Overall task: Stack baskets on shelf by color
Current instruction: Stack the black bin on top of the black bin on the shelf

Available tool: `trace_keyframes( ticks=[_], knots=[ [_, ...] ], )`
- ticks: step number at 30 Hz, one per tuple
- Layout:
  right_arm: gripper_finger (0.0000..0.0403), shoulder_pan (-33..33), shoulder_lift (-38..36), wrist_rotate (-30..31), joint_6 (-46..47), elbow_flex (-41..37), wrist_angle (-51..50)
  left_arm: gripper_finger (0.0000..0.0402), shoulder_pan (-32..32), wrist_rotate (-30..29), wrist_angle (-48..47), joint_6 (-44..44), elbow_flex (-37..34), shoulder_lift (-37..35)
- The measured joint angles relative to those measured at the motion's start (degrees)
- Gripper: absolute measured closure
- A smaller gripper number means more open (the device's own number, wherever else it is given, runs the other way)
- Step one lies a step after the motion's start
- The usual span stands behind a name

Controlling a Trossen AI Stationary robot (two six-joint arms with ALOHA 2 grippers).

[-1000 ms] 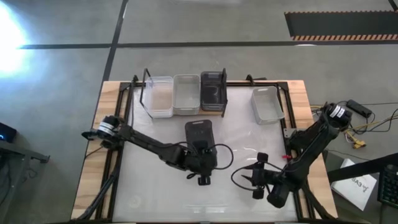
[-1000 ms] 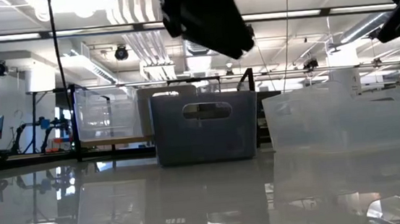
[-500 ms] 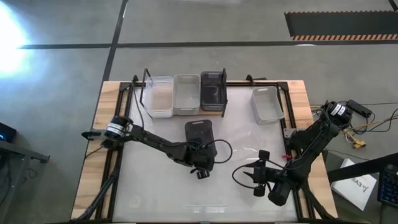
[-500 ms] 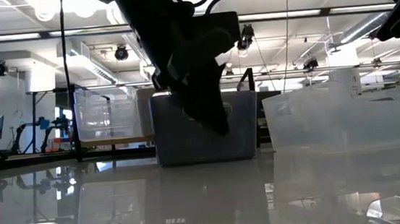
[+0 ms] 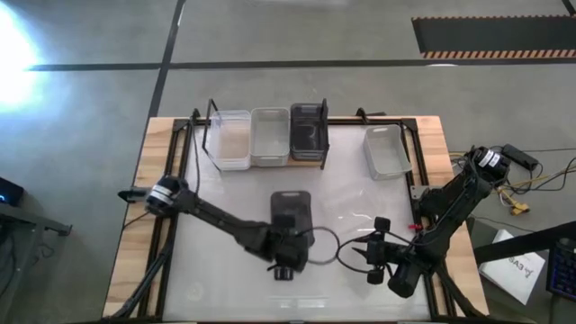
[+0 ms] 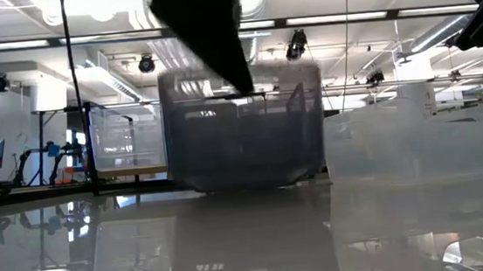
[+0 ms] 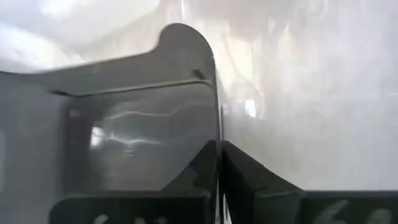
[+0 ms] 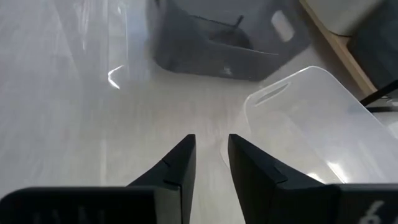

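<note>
High view: left claw (image 5: 290,245) now clamped on near rim of dark grey basket (image 5: 291,209), was apart second ago; basket mid-bench, shelf (image 5: 261,165) behind. Right claw (image 5: 360,256) waits, narrowing.
Low view: basket lifted, blurred. Grasp seems done; carry next.
Bench (image 5: 351,202) glossy; workshop behind.

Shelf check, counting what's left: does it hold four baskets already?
No, the shelf holds three baskets side by side, seen from the high view.
</note>
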Motion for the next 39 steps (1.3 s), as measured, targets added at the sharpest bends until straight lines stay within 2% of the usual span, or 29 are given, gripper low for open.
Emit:
trace_keyframes(
  ticks=[9,16,20,34,39],
  knots=[
    [0.0322,0.0,0.0,0.0,-0.3,0.0,-0.2,0.0401,-4.1,-15.9,-13.2,2.8,15.1,-0.1],
    [0.0328,0.0,0.0,0.0,-0.4,0.0,-0.3,0.0401,-3.2,-24.0,-16.0,13.3,23.1,-0.2],
    [0.0326,0.0,0.0,0.0,-1.5,0.0,-0.4,0.0401,0.4,-27.8,-16.8,20.9,25.5,-0.4],
    [0.0335,0.0,0.0,0.0,-2.6,0.0,-0.5,0.0401,27.9,-27.3,-15.2,42.8,24.8,-1.7],
    [0.0330,0.0,0.0,0.0,-2.5,0.0,-0.5,0.0402,32.2,-16.5,-11.4,47.9,21.3,-1.6]
  ],
)
